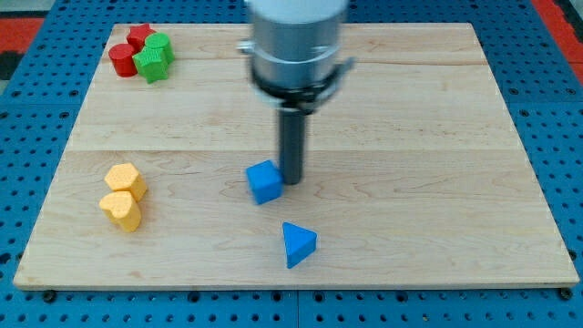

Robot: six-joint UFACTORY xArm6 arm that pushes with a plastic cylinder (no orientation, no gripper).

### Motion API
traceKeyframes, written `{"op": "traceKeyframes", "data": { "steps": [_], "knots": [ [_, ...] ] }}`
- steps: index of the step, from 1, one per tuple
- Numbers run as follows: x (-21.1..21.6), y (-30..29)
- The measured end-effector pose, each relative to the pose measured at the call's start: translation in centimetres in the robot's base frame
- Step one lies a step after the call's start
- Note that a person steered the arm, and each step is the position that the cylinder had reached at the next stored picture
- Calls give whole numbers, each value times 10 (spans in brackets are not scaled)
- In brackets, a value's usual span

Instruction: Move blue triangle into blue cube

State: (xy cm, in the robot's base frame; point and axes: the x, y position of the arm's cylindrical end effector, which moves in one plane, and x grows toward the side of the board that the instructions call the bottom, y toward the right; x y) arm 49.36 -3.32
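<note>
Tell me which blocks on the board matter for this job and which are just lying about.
For the job: blue triangle; blue cube; my tip, right beside the cube.

Lying about: two red blocks; two green blocks; two yellow blocks.

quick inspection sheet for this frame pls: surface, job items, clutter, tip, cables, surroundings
Surface: wooden board, flat, pale.
Job's things: blue cube near the centre; blue triangle below and to the view's right of it, apart from it.
Clutter: two red blocks and two green blocks clustered at the top left; two yellow blocks touching at the left.
Grippers: none; my tip is right beside the cube's right edge, above the triangle.
Cables: nothing seen.
Surroundings: blue perforated table.
</note>
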Motion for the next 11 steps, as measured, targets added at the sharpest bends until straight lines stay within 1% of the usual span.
{"op": "traceKeyframes", "data": {
  "steps": [1,3,4,5,6,7,8,9,11],
  "knots": [
    [15,-73],
    [15,-96],
    [7,-23],
    [5,91],
    [51,139],
    [93,138],
    [94,67],
    [91,13],
    [46,-33]
  ]
}}
